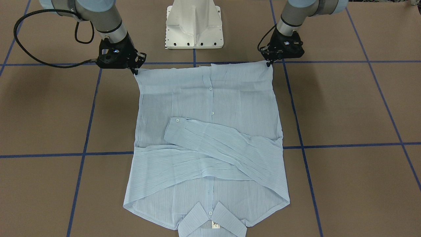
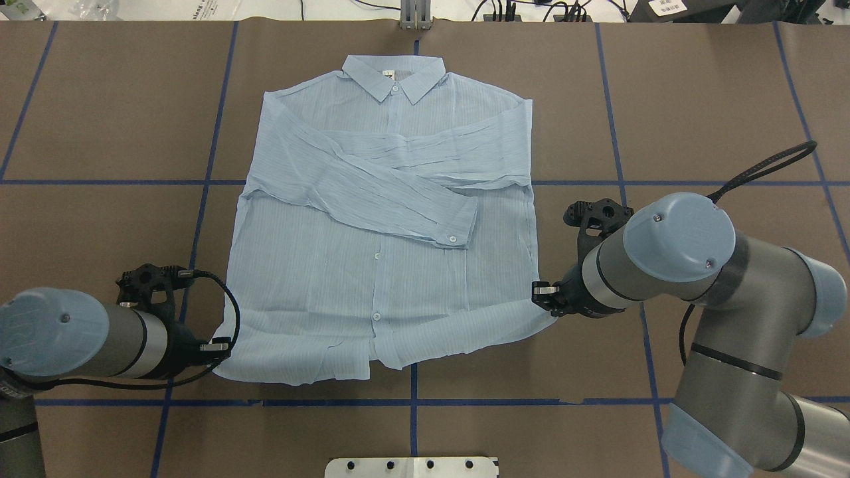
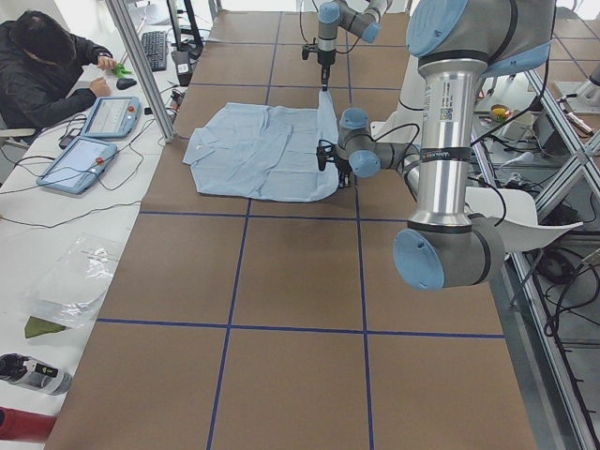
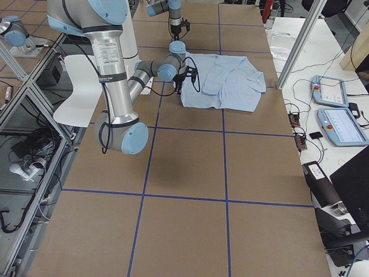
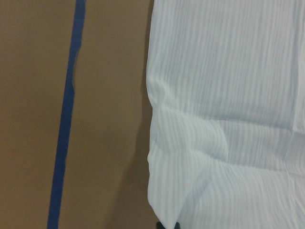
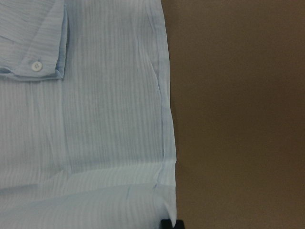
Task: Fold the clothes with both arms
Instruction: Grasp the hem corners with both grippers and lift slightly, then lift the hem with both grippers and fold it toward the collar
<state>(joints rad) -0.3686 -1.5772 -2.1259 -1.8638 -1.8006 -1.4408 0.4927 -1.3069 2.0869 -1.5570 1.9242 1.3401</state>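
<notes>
pale-blue shirt (image 2: pixel 372 279), collar tag (image 2: pixel 390 75) unreadable; left hand (image 1: pixel 269 63) and right hand (image 1: pixel 136 70) each pinch a hem corner.

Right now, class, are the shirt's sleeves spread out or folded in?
Folded in: both sleeves lie crossed over the front of the shirt, the upper one's buttoned cuff resting mid-chest.

The shirt (image 2: pixel 319 279) is pale blue with fine stripes, the table (image 2: pixel 697 99) brown.

place: robotics lab | cues: robot arms (image 2: pixel 764 265), teach pendants (image 4: pixel 343 126) — grid-taped table (image 1: pixel 345 108)
</notes>
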